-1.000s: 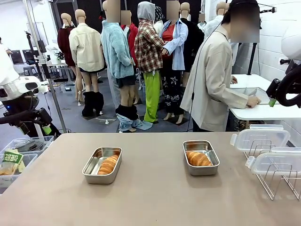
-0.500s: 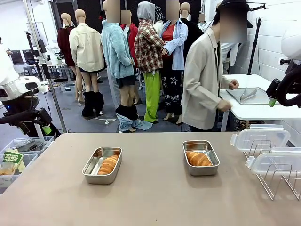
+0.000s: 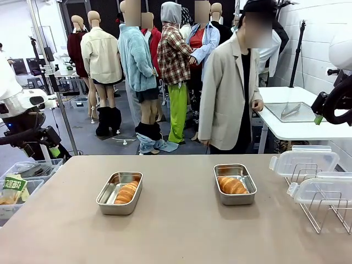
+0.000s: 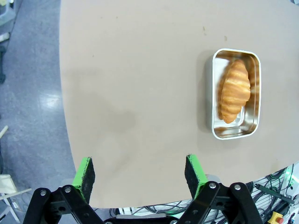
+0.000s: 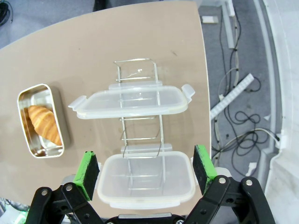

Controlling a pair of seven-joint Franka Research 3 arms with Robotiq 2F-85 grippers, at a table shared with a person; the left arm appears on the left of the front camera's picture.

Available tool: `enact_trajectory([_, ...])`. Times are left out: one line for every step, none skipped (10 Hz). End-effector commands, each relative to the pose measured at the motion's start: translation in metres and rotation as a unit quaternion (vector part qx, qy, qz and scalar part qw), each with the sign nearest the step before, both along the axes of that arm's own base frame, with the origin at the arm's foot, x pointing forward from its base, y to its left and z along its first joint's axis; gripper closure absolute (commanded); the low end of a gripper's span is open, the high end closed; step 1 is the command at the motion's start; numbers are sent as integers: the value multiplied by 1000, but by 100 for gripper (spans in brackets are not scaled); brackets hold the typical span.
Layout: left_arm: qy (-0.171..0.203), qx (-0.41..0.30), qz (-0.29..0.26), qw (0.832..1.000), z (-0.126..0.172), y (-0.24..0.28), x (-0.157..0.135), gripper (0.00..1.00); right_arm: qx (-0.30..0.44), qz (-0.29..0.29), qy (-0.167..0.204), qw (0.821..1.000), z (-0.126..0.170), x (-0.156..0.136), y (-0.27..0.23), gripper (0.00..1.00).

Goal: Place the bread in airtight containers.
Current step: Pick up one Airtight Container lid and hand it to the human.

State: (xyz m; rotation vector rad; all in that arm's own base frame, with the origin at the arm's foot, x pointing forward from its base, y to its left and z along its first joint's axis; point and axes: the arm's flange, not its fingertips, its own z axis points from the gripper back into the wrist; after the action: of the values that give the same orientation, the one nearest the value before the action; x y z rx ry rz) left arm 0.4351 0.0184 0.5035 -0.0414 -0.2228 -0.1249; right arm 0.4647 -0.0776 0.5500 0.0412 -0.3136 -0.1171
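Two steel containers stand well apart on the brown worktop (image 3: 176,234), both uncovered. In the front view the left container (image 3: 116,209) sits left of centre and the right container (image 3: 235,199) sits right of centre. Each holds one golden roll lying flat on its floor: the left roll (image 3: 126,192) lies at an angle, and the right roll (image 3: 232,185) lies across its pan.

At the lower right of the front view a wire rack (image 3: 324,214) carries two clear lids. The farther lid (image 3: 304,160) and the nearer lid (image 3: 322,190) both rest on the wires, apart from the containers.

Left claw (image 4: 139,170): jaws wide, nothing between the green pads. It hangs over bare worktop near the edge, and in its wrist view the left container is at the upper right, well clear of it.

Right claw (image 5: 145,168): jaws wide, holding nothing. It hangs above the nearer lid. In its wrist view the right container is at the left of the frame.

A person (image 3: 228,99) in a light jacket stands beyond the far edge of the worktop, hands away from it.
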Motion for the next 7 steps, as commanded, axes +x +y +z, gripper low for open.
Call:
enact_trajectory([0,-2,1,1000,0,2,1,0,-4,-6,1,1000,0,-1,2,0])
enact_trajectory([0,-2,1,1000,0,2,1,0,-4,-6,1,1000,0,-1,2,0])
enact_trajectory([0,-2,1,1000,0,2,1,0,-4,-6,1,1000,0,-1,2,0])
enact_trajectory([0,-2,1,1000,0,2,1,0,-4,-6,1,1000,0,-1,2,0])
enact_trajectory([0,-2,1,1000,0,2,1,0,-4,-6,1,1000,0,-1,2,0])
enact_trajectory([0,-2,1,1000,0,2,1,0,-4,-6,1,1000,0,-1,2,0])
enact_trajectory([0,-2,1,1000,0,2,1,0,-4,-6,1,1000,0,-1,2,0])
